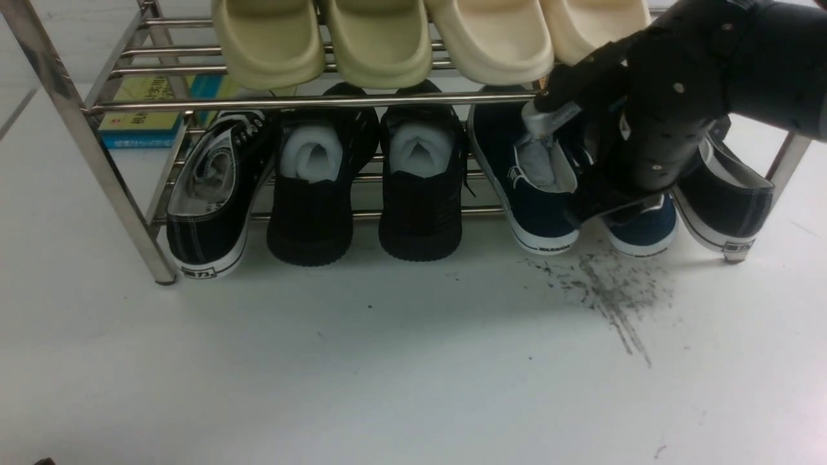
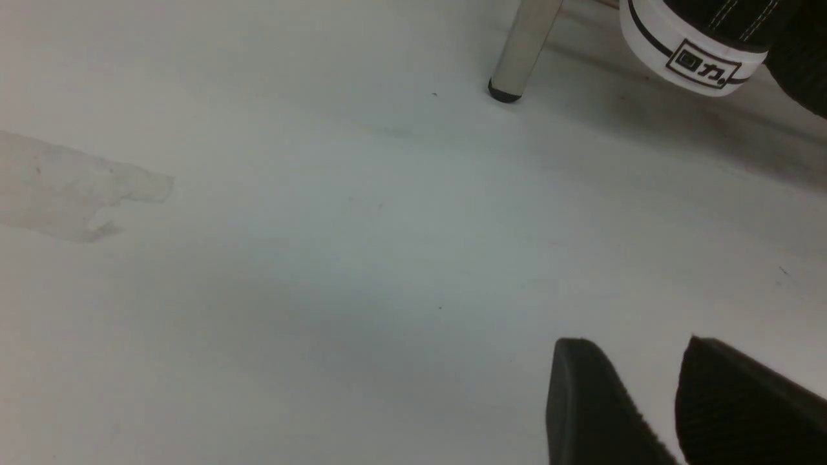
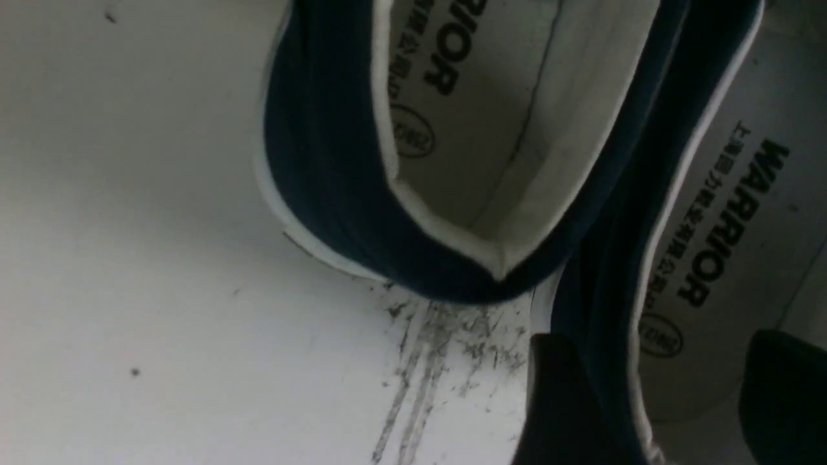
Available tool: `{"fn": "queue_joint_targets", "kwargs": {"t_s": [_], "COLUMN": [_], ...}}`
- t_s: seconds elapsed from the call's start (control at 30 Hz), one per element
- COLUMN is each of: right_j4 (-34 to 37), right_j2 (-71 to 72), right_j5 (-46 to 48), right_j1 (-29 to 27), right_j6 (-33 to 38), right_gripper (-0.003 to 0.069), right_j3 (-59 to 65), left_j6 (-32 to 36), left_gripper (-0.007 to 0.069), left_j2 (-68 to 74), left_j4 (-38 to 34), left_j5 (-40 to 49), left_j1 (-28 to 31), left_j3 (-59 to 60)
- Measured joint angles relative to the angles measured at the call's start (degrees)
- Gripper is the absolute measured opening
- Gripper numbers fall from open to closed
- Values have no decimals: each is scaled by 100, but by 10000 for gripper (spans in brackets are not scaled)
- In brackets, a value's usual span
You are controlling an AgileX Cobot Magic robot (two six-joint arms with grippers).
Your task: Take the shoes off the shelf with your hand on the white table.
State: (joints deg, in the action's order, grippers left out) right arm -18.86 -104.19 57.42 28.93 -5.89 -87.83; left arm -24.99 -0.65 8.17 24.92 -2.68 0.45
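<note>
We count four pale slippers point(image 1: 381, 45), two navy slip-ons point(image 1: 536, 206), two black knit shoes point(image 1: 310, 213), two black sneakers point(image 1: 207, 219), one book point(image 1: 139, 119), one rack point(image 1: 310, 101).

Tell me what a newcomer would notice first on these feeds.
The bulky black right pincer stands at the navy slip-ons, at the right end of the lower tier of the shelf, with its fingers straddling one shoe's side wall. Next come the dark scuff streaks on the white table just in front of those shoes, and the row of cream slides along the top tier.
</note>
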Motion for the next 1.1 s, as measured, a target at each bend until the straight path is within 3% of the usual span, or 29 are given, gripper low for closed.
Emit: {"fn": "queue_joint_targets", "kwargs": {"t_s": [0.2, 0.37, 0.47, 0.57, 0.77, 1.1], "right_j4": [-501, -794, -794, -733, -601, 511], "right_j2": [-397, -661, -707, -707, -353, 748], "right_j5": [-232, -225, -221, -202, 85, 1132], "right_j1": [11, 22, 49, 60, 21, 28], "right_j6": [-462, -709, -720, -744, -683, -89], "right_gripper": [363, 285, 182, 30, 24, 24], "right_j3": [-4, -4, -7, -12, -6, 5], "left_j6": [0, 0, 0, 0, 0, 0], "left_gripper": [242, 242, 242, 242, 242, 242], "left_j2": [0, 0, 0, 0, 0, 0], "left_j4": [0, 0, 0, 0, 0, 0], "left_j5": [0, 0, 0, 0, 0, 0], "left_j1": [0, 0, 0, 0, 0, 0], "left_j3": [0, 0, 0, 0, 0, 0]}}
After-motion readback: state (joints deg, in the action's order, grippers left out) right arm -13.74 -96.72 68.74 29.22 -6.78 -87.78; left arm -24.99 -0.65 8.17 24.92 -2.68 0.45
